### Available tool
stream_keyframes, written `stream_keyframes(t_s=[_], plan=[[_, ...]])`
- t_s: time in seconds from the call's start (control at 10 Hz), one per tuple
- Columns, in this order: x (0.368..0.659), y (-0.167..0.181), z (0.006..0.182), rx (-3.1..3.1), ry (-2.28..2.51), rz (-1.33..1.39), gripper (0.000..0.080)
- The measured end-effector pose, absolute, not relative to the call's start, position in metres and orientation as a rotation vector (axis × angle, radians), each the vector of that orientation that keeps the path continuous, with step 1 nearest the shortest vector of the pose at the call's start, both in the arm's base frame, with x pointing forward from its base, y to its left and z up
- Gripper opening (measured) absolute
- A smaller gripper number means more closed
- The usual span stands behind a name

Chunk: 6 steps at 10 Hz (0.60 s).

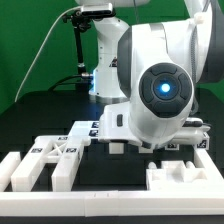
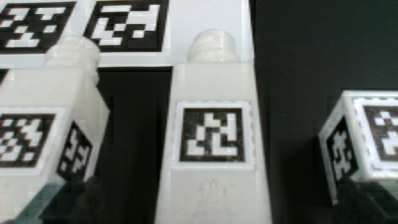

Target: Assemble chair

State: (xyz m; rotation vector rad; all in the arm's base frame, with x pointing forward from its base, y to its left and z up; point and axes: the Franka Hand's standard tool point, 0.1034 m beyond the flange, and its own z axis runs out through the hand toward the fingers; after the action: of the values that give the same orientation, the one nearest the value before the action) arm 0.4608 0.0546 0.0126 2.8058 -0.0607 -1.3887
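Inspected chair bar [image 2: 217, 130] lying flat on black table [image 2: 134, 120] between second bar [image 2: 45, 130] and tagged block [image 2: 365, 140], under the gripper [image 1: 117, 146]; judged rigid, light, slick plastic, best pinched across long side faces near mid-length; jaws open.

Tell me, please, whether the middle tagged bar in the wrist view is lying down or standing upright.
Lying down: the bar stretches lengthwise over the black table, tag facing the camera, peg end toward the plate.
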Motion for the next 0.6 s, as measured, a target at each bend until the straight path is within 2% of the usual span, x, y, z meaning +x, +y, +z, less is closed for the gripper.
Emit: stream_keyframes(t_s=[0.2, 0.3, 0.4, 0.5, 0.6], plan=[[0.4597, 0.0548, 0.0110, 2.804, -0.058, -1.393, 0.0649], [0.4597, 0.0548, 0.0110, 2.804, -0.057, -1.393, 0.0602], [0.4597, 0.0548, 0.0109, 2.804, -0.057, -1.393, 0.0602], [0.4596, 0.0548, 0.0109, 2.804, -0.057, -1.393, 0.0414], [0.4596, 0.0548, 0.0110, 2.804, -0.057, -1.394, 0.0414]])
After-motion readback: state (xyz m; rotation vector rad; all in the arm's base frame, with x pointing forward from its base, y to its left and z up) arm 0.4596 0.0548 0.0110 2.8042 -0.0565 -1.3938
